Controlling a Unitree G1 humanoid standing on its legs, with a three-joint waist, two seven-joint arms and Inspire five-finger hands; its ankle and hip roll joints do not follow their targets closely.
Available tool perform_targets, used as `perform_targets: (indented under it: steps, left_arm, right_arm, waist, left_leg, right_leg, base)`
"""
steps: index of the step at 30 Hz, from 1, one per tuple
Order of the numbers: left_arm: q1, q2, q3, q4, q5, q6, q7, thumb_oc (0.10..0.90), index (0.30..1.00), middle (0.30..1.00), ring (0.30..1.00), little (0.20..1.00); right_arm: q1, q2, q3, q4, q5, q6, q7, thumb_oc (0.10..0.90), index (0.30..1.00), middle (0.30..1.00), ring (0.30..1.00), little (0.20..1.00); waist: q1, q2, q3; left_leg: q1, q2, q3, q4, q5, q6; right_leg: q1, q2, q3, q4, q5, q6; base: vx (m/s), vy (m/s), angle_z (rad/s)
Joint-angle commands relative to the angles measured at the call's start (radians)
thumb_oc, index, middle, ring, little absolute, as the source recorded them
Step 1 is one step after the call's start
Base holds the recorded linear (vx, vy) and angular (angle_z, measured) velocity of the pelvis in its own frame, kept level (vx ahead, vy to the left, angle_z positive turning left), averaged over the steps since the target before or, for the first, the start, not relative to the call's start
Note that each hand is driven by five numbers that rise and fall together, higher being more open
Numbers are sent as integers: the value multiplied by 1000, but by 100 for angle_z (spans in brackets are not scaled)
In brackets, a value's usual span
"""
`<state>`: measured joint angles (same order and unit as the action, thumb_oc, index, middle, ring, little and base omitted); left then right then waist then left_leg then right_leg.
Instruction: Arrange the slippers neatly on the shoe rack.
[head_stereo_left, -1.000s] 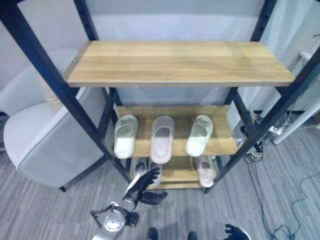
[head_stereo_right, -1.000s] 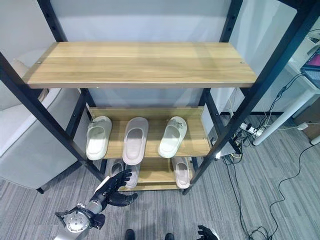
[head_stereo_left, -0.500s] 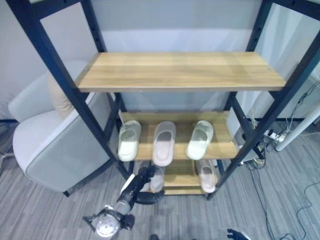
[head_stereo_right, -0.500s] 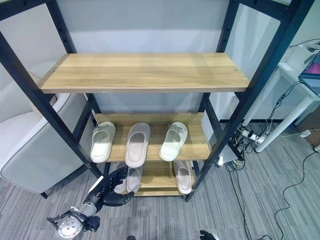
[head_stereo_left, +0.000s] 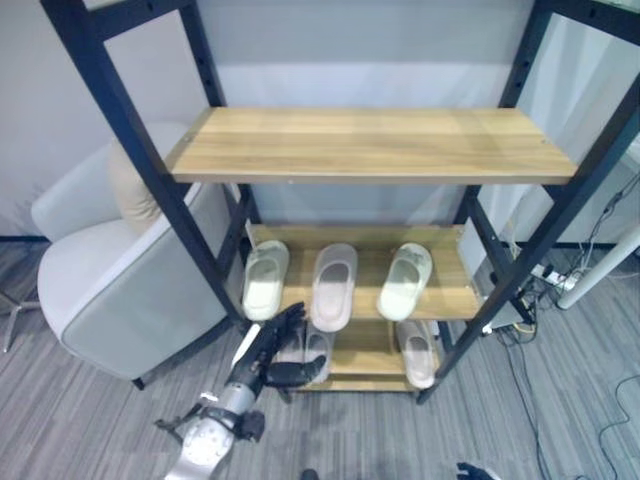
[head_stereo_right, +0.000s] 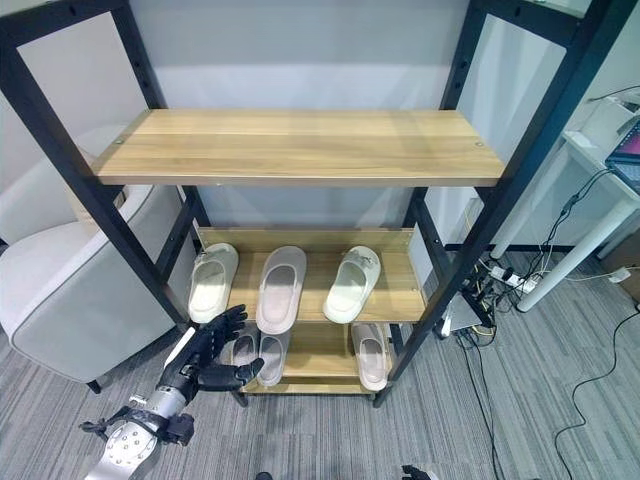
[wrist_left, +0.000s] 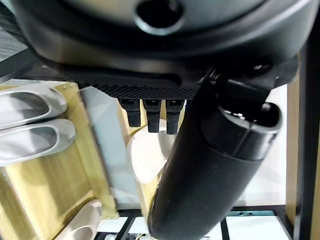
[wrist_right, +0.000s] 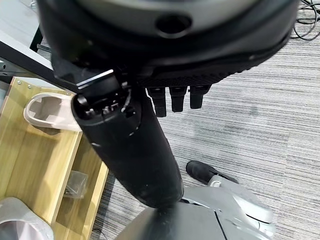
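Note:
The black-framed shoe rack (head_stereo_left: 370, 143) has wooden shelves. Its middle shelf holds a pale green slipper (head_stereo_left: 264, 280), a pinkish-grey one (head_stereo_left: 333, 285) and another pale one (head_stereo_left: 405, 280) lying slightly askew. On the bottom shelf lie two grey slippers (head_stereo_left: 310, 352) side by side at the left and a single one (head_stereo_left: 418, 352) at the right. My left hand (head_stereo_left: 265, 350) is open, fingers spread, in front of the rack's lower left corner, just short of the grey pair. My right hand (wrist_right: 130, 145) hangs open over the carpet beside the bottom shelf, holding nothing.
A grey and white armchair (head_stereo_left: 110, 280) stands close to the rack's left side. A white desk leg (head_stereo_left: 600, 270) and cables on the floor (head_stereo_left: 530, 330) are at the right. Black rack posts (head_stereo_left: 200, 250) flank the shelves.
The camera has shifted, so the rack sits differently in the picture. My left hand has risen a little toward the rack's front left post and stays open.

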<state>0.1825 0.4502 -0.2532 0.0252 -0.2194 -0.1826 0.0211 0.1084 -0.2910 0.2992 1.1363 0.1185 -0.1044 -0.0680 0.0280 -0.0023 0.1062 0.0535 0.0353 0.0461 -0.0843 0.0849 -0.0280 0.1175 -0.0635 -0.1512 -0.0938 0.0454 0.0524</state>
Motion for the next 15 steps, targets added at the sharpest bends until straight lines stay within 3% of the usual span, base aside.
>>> perform_targets:
  steps: [1, 15]
  left_arm:
    - [-198, -14, 20, -100, 74, -133, 71, 800, 900, 900, 900, 900]
    - [-519, 41, -30, 89, 488, -80, 288, 800, 900, 900, 900, 900]
  right_arm:
    - [-50, 17, 29, -4, -23, -23, 0, 800, 900, 900, 900, 900]
    - [-24, 10, 64, -18, -35, -28, 6, 800, 900, 900, 900, 900]
  waist:
    - [-15, -22, -1]
    - [-72, -40, -27]
  left_leg:
    - [33, 2, -5, -3, -76, -41]
    - [46, 12, 40, -3, -100, -47]
  right_leg:
    - [17, -8, 22, 6, -59, 61]
    - [6, -4, 60, 6, -57, 71]
  base:
    - [0, 0, 0]
    - [31, 3, -9]
